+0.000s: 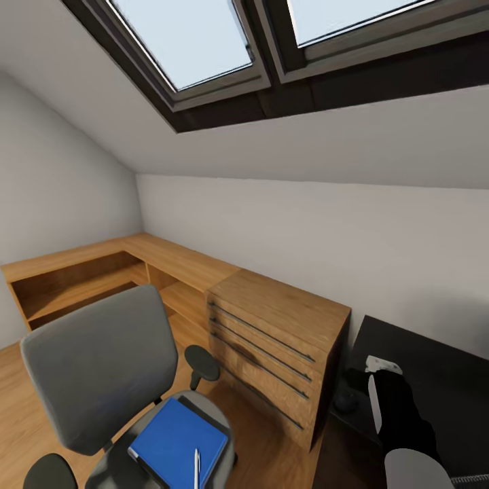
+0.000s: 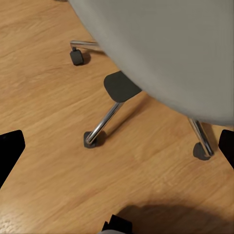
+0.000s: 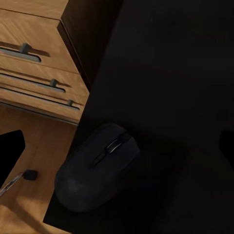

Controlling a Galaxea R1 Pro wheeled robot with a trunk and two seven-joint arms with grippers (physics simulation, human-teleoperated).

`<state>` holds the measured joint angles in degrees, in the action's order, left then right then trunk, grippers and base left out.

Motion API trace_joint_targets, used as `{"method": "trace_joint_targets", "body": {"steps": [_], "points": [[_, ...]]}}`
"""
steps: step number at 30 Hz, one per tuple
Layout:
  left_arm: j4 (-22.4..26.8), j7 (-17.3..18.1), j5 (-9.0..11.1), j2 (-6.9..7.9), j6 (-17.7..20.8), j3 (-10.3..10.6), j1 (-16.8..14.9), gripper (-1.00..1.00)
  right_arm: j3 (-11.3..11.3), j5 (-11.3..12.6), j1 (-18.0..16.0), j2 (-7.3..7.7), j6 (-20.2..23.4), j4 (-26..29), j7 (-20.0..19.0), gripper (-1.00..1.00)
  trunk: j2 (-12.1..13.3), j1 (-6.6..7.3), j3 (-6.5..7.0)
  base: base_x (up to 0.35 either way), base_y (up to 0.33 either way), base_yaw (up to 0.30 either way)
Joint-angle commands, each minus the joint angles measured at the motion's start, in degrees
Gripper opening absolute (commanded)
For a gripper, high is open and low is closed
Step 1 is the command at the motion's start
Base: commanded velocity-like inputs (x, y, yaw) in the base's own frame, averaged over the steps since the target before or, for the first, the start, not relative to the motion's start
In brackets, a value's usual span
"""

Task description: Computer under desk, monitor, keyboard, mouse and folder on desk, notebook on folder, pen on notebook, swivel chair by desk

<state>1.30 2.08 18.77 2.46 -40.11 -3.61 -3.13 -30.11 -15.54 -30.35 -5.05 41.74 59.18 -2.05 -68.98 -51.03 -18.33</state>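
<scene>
Mouse sits at desk edge, right gripper spread above.

No legible txt, labels or nos. anywhere.

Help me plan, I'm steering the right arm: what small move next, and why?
Probably lower the right gripper onto the mouse and close. Its fingers look spread either side, and the mouse sits at the very edge of the desk, beside the wooden chest, so it needs moving inward.
</scene>
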Motion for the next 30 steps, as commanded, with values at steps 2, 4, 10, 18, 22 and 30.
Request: {"method": "trace_joint_targets", "body": {"steps": [2,4,10,18,22,30], "points": [[-0.05,0.22,-0.05,0.00,-0.14,-0.35,-0.04,1.00,-0.14,-0.33,-0.06,-0.06,0.24,0.07,-0.18,1.00,-0.86,-0.45,-0.44,0.000,0.000,0.000],[-0.06,0.21,-0.05,0.00,-0.14,-0.35,-0.04,1.00,-0.10,-0.34,-0.06,-0.06,0.25,0.06,-0.16,1.00,-1.66,-0.89,-0.80,0.000,0.000,0.000],[-0.07,0.21,-0.04,0.00,-0.14,-0.35,-0.04,1.00,-0.07,-0.35,-0.06,-0.05,0.30,0.05,-0.12,1.00,-4.07,-2.21,-1.87,0.000,0.000,0.000],[-0.03,0.21,0.01,0.00,-0.14,-0.37,-0.04,1.00,-0.02,-0.29,-0.06,-0.18,0.30,0.00,-0.14,1.00,-5.27,-2.86,-2.41,0.000,0.000,0.000],[-0.04,0.21,0.02,0.00,-0.14,-0.38,-0.04,1.00,0.02,-0.24,-0.06,-0.24,0.31,-0.02,-0.19,1.00,-5.27,-2.86,-2.41,0.000,0.000,0.000],[-0.05,0.21,-0.01,0.00,-0.14,-0.42,-0.04,1.00,0.11,-0.20,-0.06,-0.44,0.22,-0.13,-0.36,1.00,-5.27,-2.86,-2.41,0.000,0.000,0.000]]}}
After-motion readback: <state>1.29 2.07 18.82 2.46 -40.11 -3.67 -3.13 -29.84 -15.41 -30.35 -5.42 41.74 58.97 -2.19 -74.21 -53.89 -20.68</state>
